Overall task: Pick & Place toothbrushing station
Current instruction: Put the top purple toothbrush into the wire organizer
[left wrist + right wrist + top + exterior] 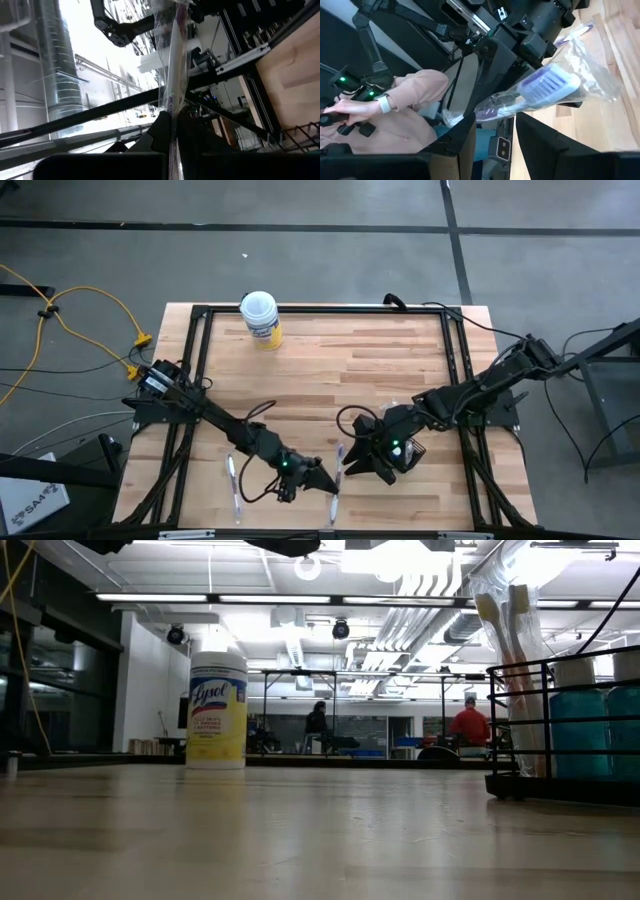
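The bench [380, 370] is pale butcher-block wood set in a black frame, and it stands on a grey concrete floor with yellow cables [90, 305] trailing off to one side. A white-lidded Lysol canister [260, 317] with a yellow label stands upright near the far edge, well apart from both arms.

The toothbrushing station [560, 785] sits on the bench. From table height it shows as a black wire-sided holder carrying wrapped toothbrushes [500, 630] and blue-green containers [580, 730]. From above it is mostly hidden under the right arm.

The left hand [318, 476] hangs near the front edge, clenched on a plastic-wrapped toothbrush [175, 85] that stands up between its fingers. The right hand [362, 460] is just beside it with its fingers [465, 135] spread apart. A wrapped toothbrush with a purple head [547, 87] shows in front of that gap, not gripped.

Behind the bench is a long hall with strip lights, ceiling ducts and racks. Two people [468, 723] stand far back. Closer by, a person in a pink sleeve [410, 95] holds a dark controller.
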`<act>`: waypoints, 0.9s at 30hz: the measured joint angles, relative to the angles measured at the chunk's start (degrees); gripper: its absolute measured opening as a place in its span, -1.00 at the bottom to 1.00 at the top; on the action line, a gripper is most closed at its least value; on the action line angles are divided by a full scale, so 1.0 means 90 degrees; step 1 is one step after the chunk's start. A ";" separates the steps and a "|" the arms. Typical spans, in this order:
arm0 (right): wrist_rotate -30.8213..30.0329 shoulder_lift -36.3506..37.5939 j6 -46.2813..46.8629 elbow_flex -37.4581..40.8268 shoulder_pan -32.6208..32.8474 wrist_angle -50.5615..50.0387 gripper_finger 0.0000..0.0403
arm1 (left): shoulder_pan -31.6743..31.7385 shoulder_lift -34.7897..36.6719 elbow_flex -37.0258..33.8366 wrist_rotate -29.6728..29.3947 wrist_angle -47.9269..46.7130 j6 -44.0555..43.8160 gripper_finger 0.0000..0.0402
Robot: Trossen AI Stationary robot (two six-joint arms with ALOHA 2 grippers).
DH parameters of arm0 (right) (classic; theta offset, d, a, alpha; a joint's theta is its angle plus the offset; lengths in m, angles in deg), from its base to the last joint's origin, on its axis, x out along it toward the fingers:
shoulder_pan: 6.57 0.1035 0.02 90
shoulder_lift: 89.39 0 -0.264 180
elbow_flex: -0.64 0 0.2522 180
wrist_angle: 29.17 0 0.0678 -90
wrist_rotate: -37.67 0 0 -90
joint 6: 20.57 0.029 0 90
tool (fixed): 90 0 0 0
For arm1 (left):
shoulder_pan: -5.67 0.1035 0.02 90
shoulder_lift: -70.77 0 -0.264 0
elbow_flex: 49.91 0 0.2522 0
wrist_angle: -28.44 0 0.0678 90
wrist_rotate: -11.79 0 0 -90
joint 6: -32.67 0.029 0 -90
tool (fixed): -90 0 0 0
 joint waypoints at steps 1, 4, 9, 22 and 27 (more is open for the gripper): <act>0.0018 0.0000 0.0004 0.0000 -0.0010 0.0001 -0.34 | 0.0017 0.0000 0.0000 0.0074 0.0009 -0.0022 -0.96; 0.0037 -0.0001 0.0004 0.0000 -0.0046 -0.0004 -0.34 | 0.0050 0.0000 0.0000 0.0175 0.0016 -0.0065 -0.96; 0.0003 0.0000 0.0004 0.0000 -0.0137 -0.0003 -0.34 | 0.0051 0.0000 0.0000 0.0196 0.0146 0.0179 -0.96; 0.0604 -0.0312 0.0155 0.0004 -0.0271 0.0444 -0.34 | 0.0217 0.0002 0.0000 0.0342 0.0256 0.0189 -0.96; 0.1037 -0.0572 0.0300 0.0002 -0.0406 0.0779 -0.34 | 0.0250 0.0002 0.0000 0.0381 0.0229 0.0055 -0.96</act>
